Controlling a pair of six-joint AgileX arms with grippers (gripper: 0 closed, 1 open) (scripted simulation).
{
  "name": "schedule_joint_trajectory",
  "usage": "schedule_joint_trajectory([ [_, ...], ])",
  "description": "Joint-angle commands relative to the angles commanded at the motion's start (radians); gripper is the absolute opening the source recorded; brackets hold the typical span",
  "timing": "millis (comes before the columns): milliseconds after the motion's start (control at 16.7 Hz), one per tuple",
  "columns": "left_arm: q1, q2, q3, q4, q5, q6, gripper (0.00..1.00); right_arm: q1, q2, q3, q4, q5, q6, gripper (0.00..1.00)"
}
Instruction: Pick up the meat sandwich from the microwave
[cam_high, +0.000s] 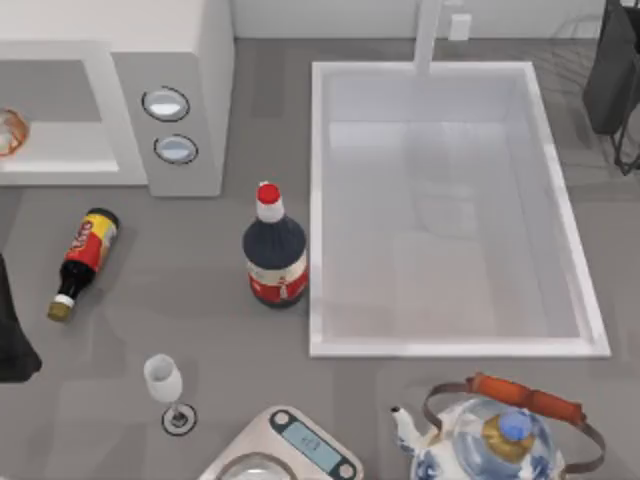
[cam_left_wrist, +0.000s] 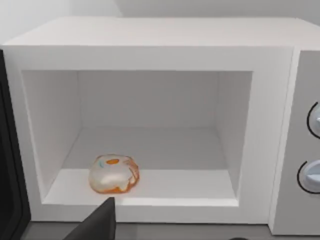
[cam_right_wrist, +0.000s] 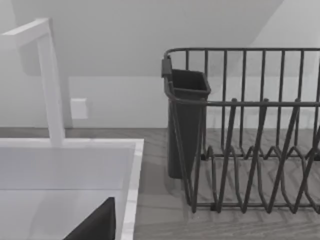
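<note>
Where overhead clips it, meat sandwich (cam_left_wrist: 114, 174) apparently sits inside microwave (cam_left_wrist: 150, 37).

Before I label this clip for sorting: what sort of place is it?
Most likely a kitchen counter, in simulation: a white box-shaped microwave with a cavity, a white rectangular sink basin with a faucet, and a dark wire dish rack.

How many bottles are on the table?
2. A small bottle with a yellow-and-red label lies on its side in front of the microwave. A bigger dark bottle with a red cap stands beside the sink. Others might be hidden.
</note>
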Motion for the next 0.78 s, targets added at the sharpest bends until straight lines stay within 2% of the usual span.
schedule_joint_trajectory([
  [360,0.024,0.259,0.107,0.114,0.027,0.010,1.00,0.000,0.000,0.000,0.000,0.000,0.000,1.00],
  [780,0.080,0.874,0.361,0.386,0.090,0.035,1.00,0.000,0.000,0.000,0.000,0.000,0.000,1.00],
])
